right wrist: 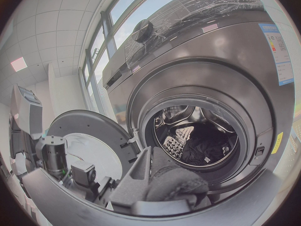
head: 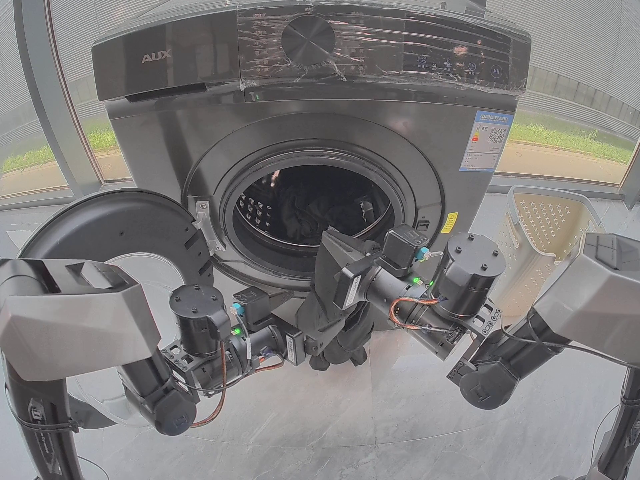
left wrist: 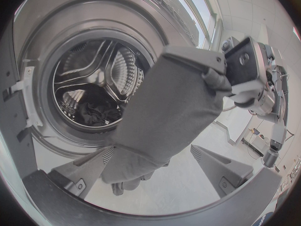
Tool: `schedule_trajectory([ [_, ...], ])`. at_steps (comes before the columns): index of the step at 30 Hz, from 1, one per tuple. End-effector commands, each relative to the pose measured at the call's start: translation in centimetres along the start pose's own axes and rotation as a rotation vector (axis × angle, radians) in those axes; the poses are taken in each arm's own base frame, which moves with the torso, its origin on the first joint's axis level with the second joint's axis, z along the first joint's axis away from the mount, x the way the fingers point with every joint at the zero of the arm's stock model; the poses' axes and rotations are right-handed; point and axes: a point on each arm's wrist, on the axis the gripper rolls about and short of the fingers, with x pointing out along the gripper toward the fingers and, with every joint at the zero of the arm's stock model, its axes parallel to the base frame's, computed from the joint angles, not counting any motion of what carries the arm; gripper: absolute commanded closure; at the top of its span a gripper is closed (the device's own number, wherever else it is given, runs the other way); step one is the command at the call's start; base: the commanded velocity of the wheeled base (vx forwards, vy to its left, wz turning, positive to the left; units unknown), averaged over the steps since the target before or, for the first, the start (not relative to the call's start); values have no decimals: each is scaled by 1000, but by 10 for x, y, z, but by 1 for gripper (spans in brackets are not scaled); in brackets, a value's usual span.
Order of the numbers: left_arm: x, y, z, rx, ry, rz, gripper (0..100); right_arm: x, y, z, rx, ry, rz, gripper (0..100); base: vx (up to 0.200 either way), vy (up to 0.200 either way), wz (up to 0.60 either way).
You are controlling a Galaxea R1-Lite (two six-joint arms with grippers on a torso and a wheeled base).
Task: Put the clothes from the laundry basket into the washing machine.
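The washing machine [head: 307, 135] stands with its round door [head: 113, 235] swung open to the left. Dark clothes [head: 313, 208] lie inside the drum [right wrist: 200, 135]. My right gripper [head: 331, 255] is shut on the top of a dark grey garment [head: 333, 315], just below and in front of the drum's opening. The garment [left wrist: 166, 110] hangs down toward the floor. My left gripper [left wrist: 152, 150] is open lower down, its fingers [left wrist: 94, 164] spread on either side of the hanging cloth. In the right wrist view the right gripper [right wrist: 163, 179] pinches bunched dark cloth [right wrist: 178, 181].
A cream laundry basket [head: 547, 235] stands on the floor to the right of the machine. The open door takes up the space at the left. Pale tiled floor [head: 373, 408] lies in front of the machine.
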Motion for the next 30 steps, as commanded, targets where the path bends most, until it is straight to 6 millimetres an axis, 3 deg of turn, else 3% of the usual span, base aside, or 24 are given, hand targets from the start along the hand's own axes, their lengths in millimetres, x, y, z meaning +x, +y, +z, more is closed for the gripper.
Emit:
schedule_trajectory([
  [1, 14, -4, -23, -3, 30, -28, 0, 2, 2, 3, 1, -13, 3, 100, 0, 0, 0],
  [10, 34, -1, -40, 11, 25, -27, 0, 5, 7, 4, 4, -16, -11, 100, 0, 0, 0],
  [11, 48, 3, -43, 26, 1, -17, 0, 5, 15, 7, 11, -22, 3, 100, 0, 0, 0],
  [21, 78, 12, -55, 51, -47, 52, 0, 3, 21, 10, 18, -27, 0, 100, 0, 0, 0],
  [22, 81, 14, -56, 53, -56, 76, 100, 3, 21, 9, 18, -24, -1, 100, 0, 0, 0],
  [30, 86, 34, -39, 57, -137, 173, 100, -1, 10, 8, 13, -12, -33, 100, 0, 0, 0],
])
